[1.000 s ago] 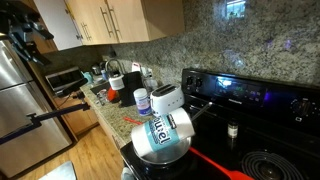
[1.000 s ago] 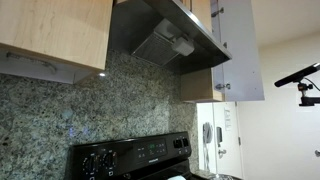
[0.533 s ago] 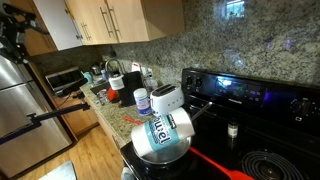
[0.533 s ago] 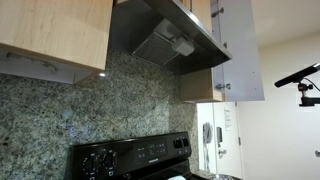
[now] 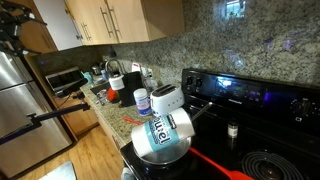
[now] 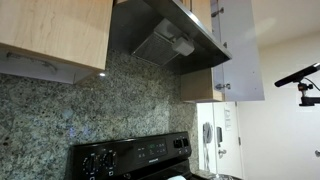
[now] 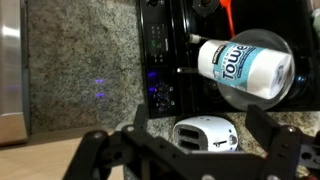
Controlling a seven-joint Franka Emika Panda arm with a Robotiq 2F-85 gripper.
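1. The pincer [image 7: 175,135] stood open in the wrist view, its 2 dark fingers [image 7: 100,150] spread wide and holding nothing.
2. The white toaster [image 7: 205,135] was the nearest thing to it. It sat in the gap between the 2 fingers, well apart from both, on a granite counter [image 7: 300,125].
3. Beyond the toaster, farther ahead of the pincer and toward the finger at the picture's right edge, a white paper towel roll with a blue label [image 7: 245,62] lay on its side in a silver pot [image 7: 226,96].
4. A red utensil [image 7: 228,12] lay past the pot, farthest ahead of the pincer, at the top edge of the wrist view.
5. The black stove control panel [image 7: 157,55] ran straight ahead of the pincer, just beside the toaster and the pot. A speckled granite backsplash [image 7: 80,60] filled the space ahead of the other finger.
6. In an exterior view the toaster [image 5: 167,98] stood just behind the pot [image 5: 142,150], with the paper towel roll tilted inside it. A small white-and-blue bottle [image 5: 141,100] stood just beside the toaster.
7. In an exterior view a steel range hood [image 6: 160,40] hung above the control panel [image 6: 130,160].
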